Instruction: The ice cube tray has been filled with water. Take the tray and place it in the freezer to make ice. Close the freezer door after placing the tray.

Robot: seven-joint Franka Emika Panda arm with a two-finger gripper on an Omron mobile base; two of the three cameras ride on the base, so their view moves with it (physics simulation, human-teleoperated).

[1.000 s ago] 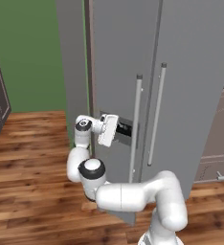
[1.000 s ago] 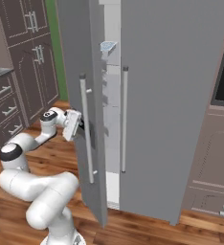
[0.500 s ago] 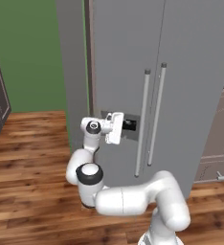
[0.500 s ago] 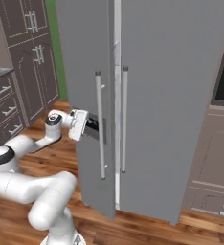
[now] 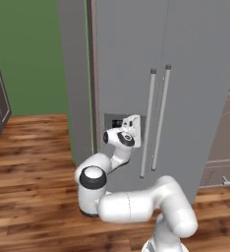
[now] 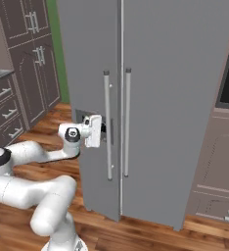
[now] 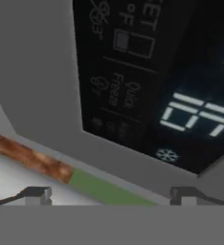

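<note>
The freezer door [image 5: 122, 59] [image 6: 89, 59] stands very nearly shut, still a little out from the door beside it. It hides the freezer compartment, and the ice cube tray with its water is out of view. My gripper [image 5: 136, 126] [image 6: 102, 130] is open and pressed up against the door's dark dispenser panel [image 5: 117, 121] [image 6: 82, 116] [image 7: 147, 86], just left of the long bar handle [image 5: 146, 123] [image 6: 107, 125]. In the hand view the two fingertips [image 7: 37, 194] stand wide apart with nothing between them, and the panel's lit icons are close ahead.
The plain grey door [image 5: 200, 74] [image 6: 175, 73] with its own handle [image 6: 126, 122] is to the right. Dark brown cabinets [image 6: 23, 73] stand at the left and more cabinetry [image 6: 224, 142] at the right. Wood floor [image 5: 33, 162] lies open to the left below a green wall [image 5: 28, 54].
The freezer door has swung from ajar to nearly shut, covering the white shelves. My gripper has stayed on the dispenser panel and moved in with the door.
</note>
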